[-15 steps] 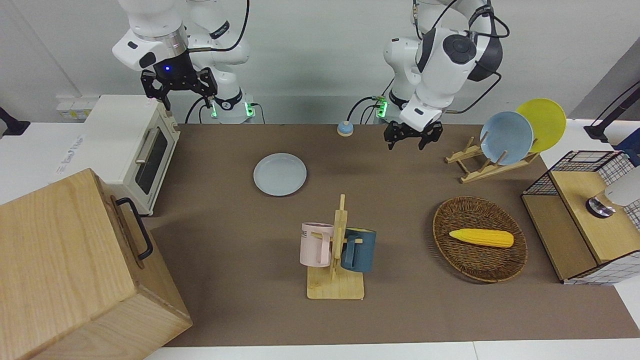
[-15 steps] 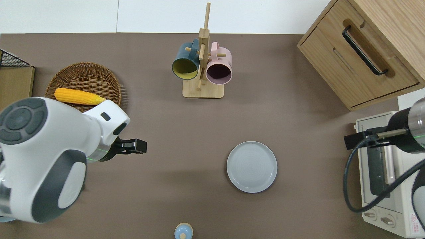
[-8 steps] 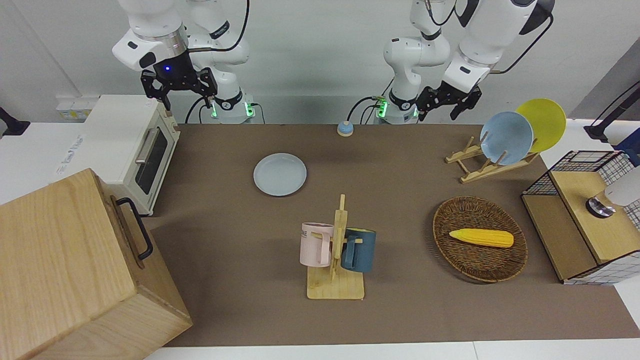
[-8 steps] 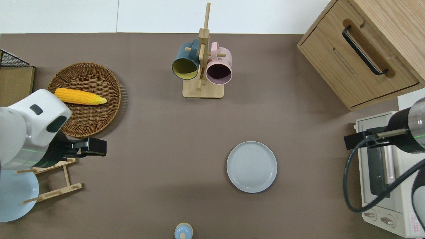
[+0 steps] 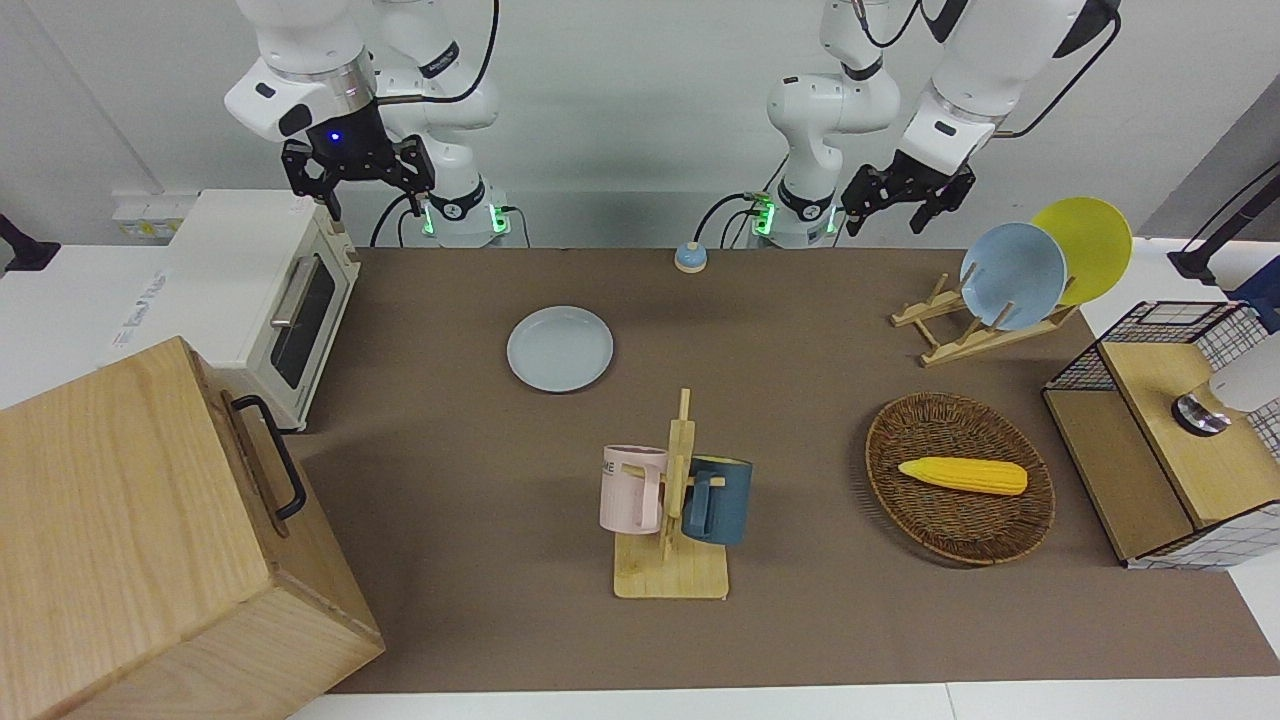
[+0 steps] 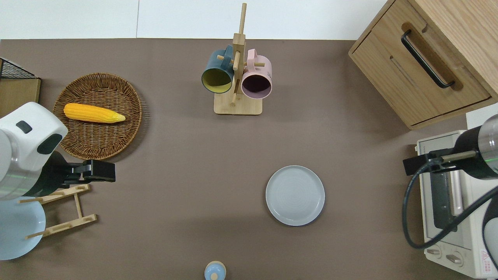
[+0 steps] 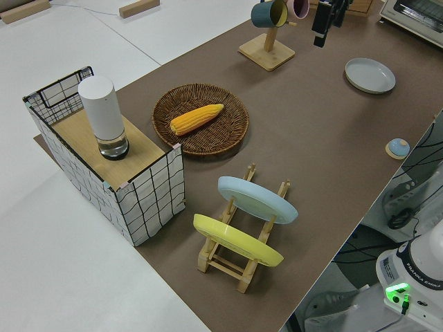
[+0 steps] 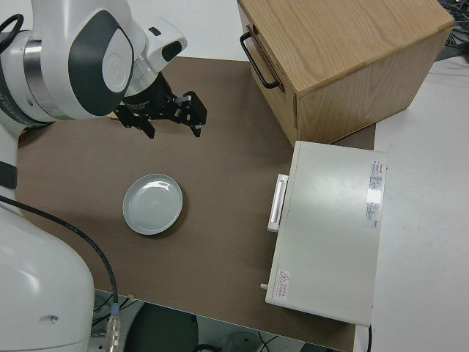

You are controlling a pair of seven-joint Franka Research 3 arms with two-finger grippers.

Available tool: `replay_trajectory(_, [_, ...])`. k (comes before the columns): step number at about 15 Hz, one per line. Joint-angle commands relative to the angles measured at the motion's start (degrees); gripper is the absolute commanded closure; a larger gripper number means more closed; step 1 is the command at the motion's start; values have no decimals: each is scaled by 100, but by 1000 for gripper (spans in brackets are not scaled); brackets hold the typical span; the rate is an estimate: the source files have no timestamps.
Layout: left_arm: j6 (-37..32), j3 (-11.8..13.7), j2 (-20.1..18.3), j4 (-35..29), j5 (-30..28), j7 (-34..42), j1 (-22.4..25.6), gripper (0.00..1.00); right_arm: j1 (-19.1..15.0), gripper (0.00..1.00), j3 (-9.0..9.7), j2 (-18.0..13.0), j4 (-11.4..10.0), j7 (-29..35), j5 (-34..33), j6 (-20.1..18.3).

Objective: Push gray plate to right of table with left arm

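- Table (image 5: 820,620): brown matted top with white edges, filling most of the front view.
- Wooden cabinet (image 5: 130,540): lower left corner of the front view, black handle on its drawer face.
- Toaster oven (image 5: 270,300): white, left edge of the front view, just above the cabinet.
- Left arm (image 5: 985,60): white with dark joint caps, upper right of the front view; left gripper (image 5: 908,195) raised, over the table between the wicker basket and the plate rack at the left edge of the overhead view; jaws spread, holding nothing.
- Right arm (image 5: 300,70): parked, upper left of the front view; right gripper (image 5: 357,172) with jaws apart, empty.
- Wire crate (image 5: 1170,430): right edge of the front view, a white cylinder standing on its wooden shelf.
- Wicker basket (image 5: 935,540): lower right of centre, one corn cob (image 5: 962,476) lying in it.
- Plate rack (image 5: 965,330): right of centre, holding the sky-blue plate (image 5: 1012,275) and yellow plate (image 5: 1090,245) on edge.
- Mug stand (image 5: 672,560): centre bottom, pink mug (image 5: 630,488) and dark blue mug (image 5: 718,500) hung on it.
- Gray plate (image 5: 560,348): flat on the table, left of centre in the front view, well apart from both grippers.
- Small blue knob (image 5: 690,258): top centre edge of the table.
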Motion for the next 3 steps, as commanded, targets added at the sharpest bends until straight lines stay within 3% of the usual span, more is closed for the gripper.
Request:
replay_trajectory(1, [-35,10,20,71,95,13,46,5,-46,5,30,-60,-23,-43,5,-68])
replay_trajectory(3, [-44,-7,20,71,86,-4,29,5,-46,5,30,-60,-23,-43,-3,-68])
